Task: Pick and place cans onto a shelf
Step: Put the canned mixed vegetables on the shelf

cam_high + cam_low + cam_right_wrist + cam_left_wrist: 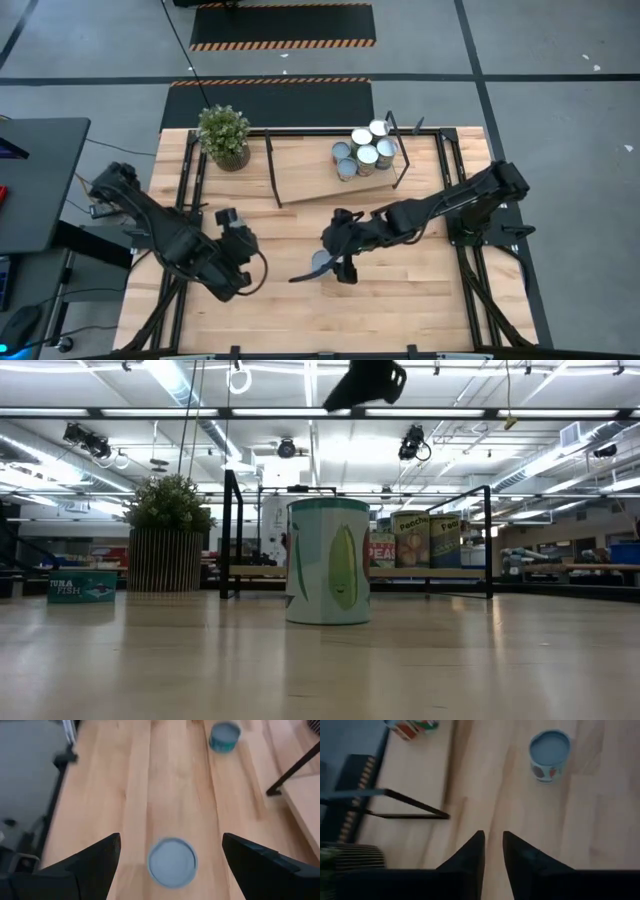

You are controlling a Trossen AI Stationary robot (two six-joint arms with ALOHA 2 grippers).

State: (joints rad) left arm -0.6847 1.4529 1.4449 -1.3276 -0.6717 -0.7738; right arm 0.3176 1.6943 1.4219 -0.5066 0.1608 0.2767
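Observation:
A can with a bluish-grey top [322, 262] stands upright on the tabletop. It is the corn-labelled can in the low view [328, 560]. My right gripper [171, 839] hangs well above it [365, 380], open, one finger over each side of the can [172, 861], touching nothing. A flat teal tuna can [224, 736] stands farther toward the table's left [82, 585]. Several cans [365, 150] stand on the right part of the tilted plywood shelf [320, 180]. My left gripper [493, 840] is shut and empty above the table's left half.
A potted plant [223, 135] stands at the far left, beside the shelf's left black rod end [274, 175]. Black frame rails [455, 170] run along both table sides. Bare wood lies toward the near edge [400, 310].

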